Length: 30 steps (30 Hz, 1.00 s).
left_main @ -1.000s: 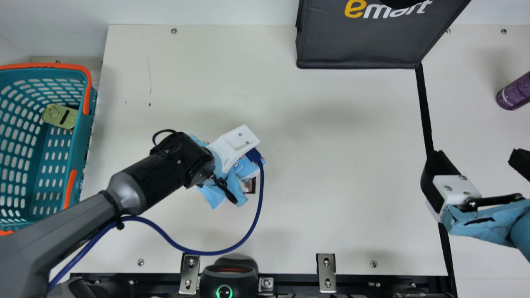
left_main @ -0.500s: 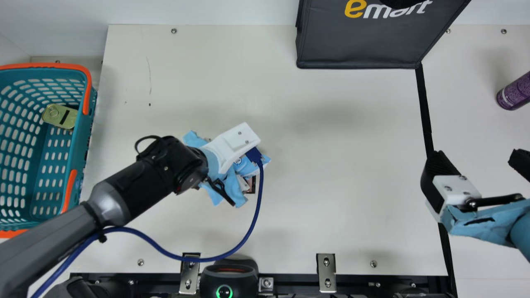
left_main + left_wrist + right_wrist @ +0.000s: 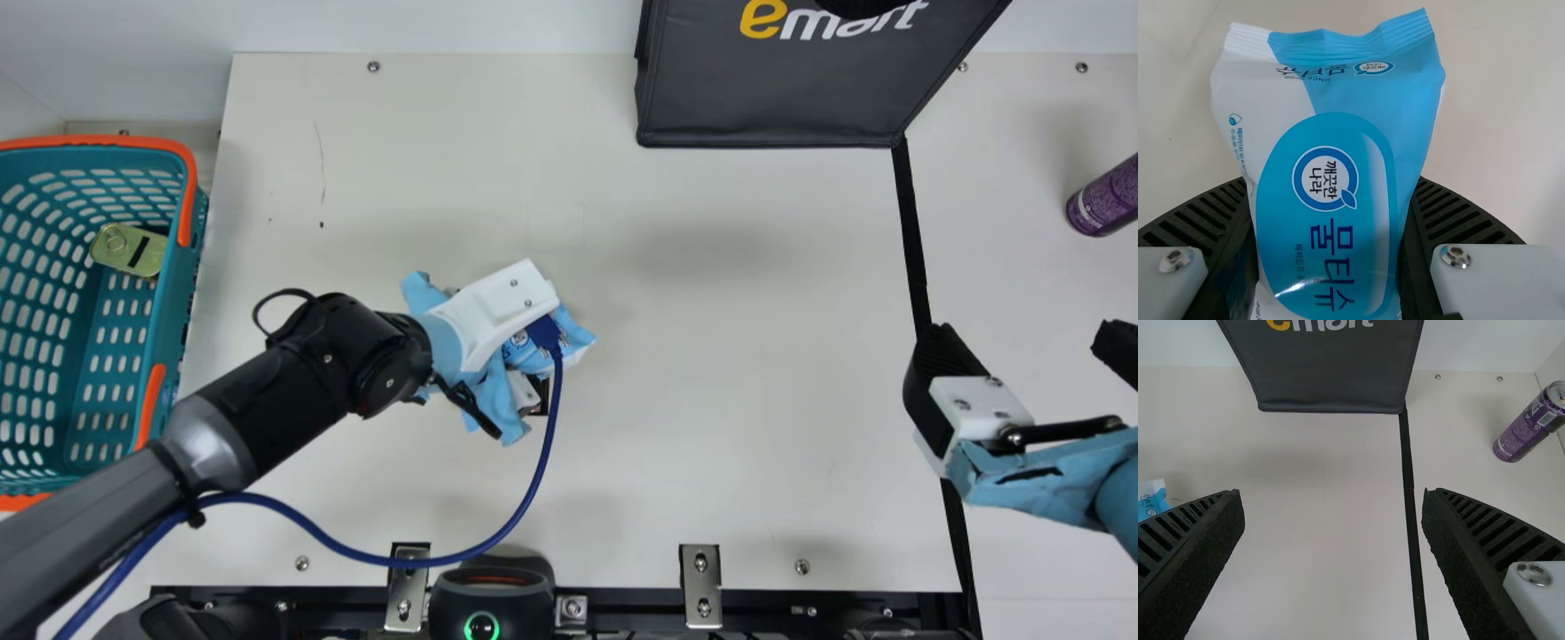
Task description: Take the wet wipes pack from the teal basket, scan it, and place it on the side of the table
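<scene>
Main view: our left arm (image 3: 258, 409) slants over tabletop (image 3: 711, 400), left end effector (image 3: 495, 307) at wet wipes pack (image 3: 576, 336). Versus earlier: forearm shifted lower-left, pack protrudes farther right.
Left wrist view: pack pinched between both ribbed fingers (image 3: 1201, 217).
Right wrist view: our right end effector (image 3: 1021, 333) spread wide.

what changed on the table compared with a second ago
The left arm's black wrist has swung toward the main view's lower left. The blue-and-white plastic wet wipes pack, held in the left gripper, now pokes out farther right. The right gripper, teal plastic basket and dark grey fabric bag stayed put.
</scene>
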Tool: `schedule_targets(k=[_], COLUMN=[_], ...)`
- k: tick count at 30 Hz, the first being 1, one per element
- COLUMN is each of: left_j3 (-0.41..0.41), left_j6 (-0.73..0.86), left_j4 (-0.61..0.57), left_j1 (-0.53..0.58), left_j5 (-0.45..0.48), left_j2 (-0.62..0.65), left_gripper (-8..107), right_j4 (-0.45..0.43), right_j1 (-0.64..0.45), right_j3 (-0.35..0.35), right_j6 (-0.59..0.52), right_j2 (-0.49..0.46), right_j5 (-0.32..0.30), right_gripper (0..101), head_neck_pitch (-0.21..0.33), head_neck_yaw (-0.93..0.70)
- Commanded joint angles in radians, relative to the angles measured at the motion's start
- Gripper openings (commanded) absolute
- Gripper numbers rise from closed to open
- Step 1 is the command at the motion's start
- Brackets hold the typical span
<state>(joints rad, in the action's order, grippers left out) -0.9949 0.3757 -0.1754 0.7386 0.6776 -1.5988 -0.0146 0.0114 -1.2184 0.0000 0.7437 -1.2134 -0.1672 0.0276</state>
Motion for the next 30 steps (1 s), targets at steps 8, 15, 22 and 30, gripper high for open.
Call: schedule_targets(k=[8, 15, 22, 30], left_j3=[-0.005, -0.013, -0.035, -0.096], left_j6=[0.063, 0.078, 0.051, -0.042], left_j4=[-0.041, -0.056, -0.066, -0.053], left_j1=[-0.005, -0.008, -0.001, 0.035], left_j5=[-0.009, -0.004, 0.001, 0.007], left_j2=[-0.004, -0.007, -0.026, -0.076], left_gripper=[-8, -8, -8, -8], right_j4=[0.0, 0.0, 0.0, 0.0], right_j1=[0.0, 0.0, 0.0, 0.0], right_j3=[0.0, 0.0, 0.0, 0.0], right_j6=[0.0, 0.0, 0.0, 0.0], right_j2=[0.0, 0.0, 0.0, 0.0], right_j5=[0.001, 0.001, 0.001, 0.001], right_gripper=[95, 95, 95, 95], head_neck_pitch=[0.029, 0.029, 0.029, 0.029], head_neck_yaw=[0.0, 0.0, 0.0, 0.0])
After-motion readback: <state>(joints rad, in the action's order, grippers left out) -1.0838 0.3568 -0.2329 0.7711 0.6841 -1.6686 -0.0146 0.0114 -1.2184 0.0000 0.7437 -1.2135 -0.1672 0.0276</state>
